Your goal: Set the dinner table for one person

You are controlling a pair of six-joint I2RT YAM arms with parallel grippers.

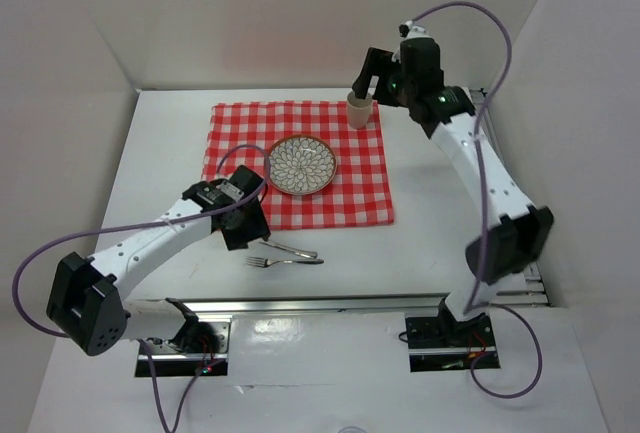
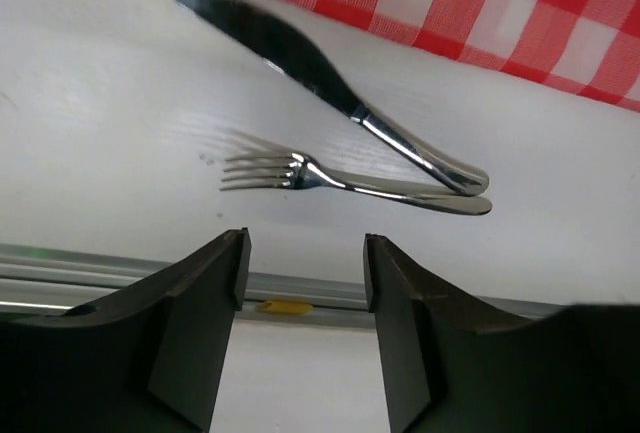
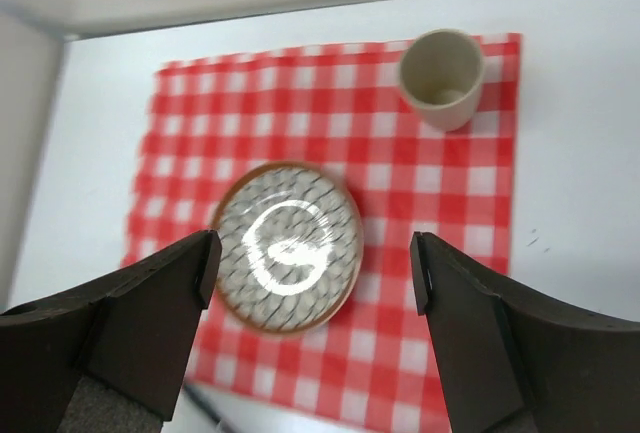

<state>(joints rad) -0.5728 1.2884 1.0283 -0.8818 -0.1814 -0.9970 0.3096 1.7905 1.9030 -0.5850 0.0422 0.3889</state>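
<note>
Lying beneath left tool [image 2: 305, 253]: dinner table [image 2: 100, 103]

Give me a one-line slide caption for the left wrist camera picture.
Left gripper, fingers apart, faces a knife and fork lying on the white table beside the red-checked cloth.

This was a robotics lab test cell, not a home dining room. Plain white panels [image 1: 300, 23] boxed in the dinner table [image 1: 160, 153] at its back and both side edges. The left arm [image 1: 150, 238] and the right arm [image 1: 470, 153] were bolted to a bare metal rail [image 1: 330, 305] along the table's near edge. Purple cables [image 1: 462, 5] looped loose, and small wires showed at the bases. The only homely touch was a staged setting: checked cloth [image 1: 360, 193], plate [image 1: 301, 165], cup [image 1: 359, 111], fork [image 1: 285, 262] and knife [image 1: 292, 250].
</note>
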